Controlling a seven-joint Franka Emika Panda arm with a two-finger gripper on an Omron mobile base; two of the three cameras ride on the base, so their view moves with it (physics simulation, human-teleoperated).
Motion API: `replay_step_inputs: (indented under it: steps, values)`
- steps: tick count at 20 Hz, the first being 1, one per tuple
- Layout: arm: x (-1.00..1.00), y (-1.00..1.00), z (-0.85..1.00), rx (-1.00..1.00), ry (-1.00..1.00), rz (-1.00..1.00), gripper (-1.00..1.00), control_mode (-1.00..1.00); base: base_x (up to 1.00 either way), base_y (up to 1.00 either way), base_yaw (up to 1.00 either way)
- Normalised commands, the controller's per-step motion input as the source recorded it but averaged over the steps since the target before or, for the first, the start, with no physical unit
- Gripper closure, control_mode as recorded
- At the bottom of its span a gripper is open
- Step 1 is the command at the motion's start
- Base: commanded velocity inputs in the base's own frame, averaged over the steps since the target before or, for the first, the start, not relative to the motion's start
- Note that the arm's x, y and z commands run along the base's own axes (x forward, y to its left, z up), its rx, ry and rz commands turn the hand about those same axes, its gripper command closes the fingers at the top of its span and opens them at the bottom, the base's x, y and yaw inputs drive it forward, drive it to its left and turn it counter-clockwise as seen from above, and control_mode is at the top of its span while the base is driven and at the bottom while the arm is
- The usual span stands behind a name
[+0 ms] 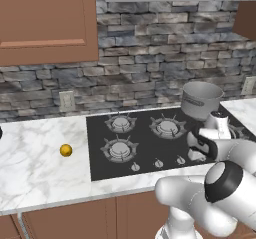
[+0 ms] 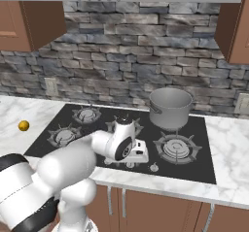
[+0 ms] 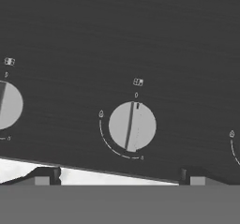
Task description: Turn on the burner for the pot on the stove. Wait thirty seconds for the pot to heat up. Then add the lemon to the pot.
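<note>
Grey pot (image 1: 201,100) rear-right on stove (image 1: 150,148), lemon (image 1: 66,150) on counter left.

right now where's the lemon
The lemon lies on the white marble counter left of the stove, apart from it, level with the front-left burner; the pot sits at the stove's back right.

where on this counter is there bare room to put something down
Bare white marble counter lies left of the flat black cooktop, bordering the small yellow lemon, and another bare patch lies right of it. The cooktop's front knob row is crowded by the hand; the grey metal pot fills the rear right burner.
</note>
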Motion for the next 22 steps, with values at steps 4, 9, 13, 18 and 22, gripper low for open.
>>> replay_step_inputs:
  steps: [4,9,13,18,22]
  values:
    - [0.23,-0.04,-0.12,0.0,0.05,0.0,-1.0,-1.0,0.0,0.0,0.0]
    - [0.29,-0.03,-0.06,0.0,0.06,0.0,-1.0,-1.0,0.0,0.0,0.0]
    - [0.25,-0.08,-0.06,0.0,0.03,0.0,-1.0,-1.0,0.0,0.0,0.0]
    - [0.05,-0.08,-0.18,0.0,0.0,0.0,1.0,-1.0,0.0,0.0,0.0]
    - [0.0,-0.1,-0.19,0.0,0.0,0.0,1.0,-1.0,0.0,0.0,0.0]
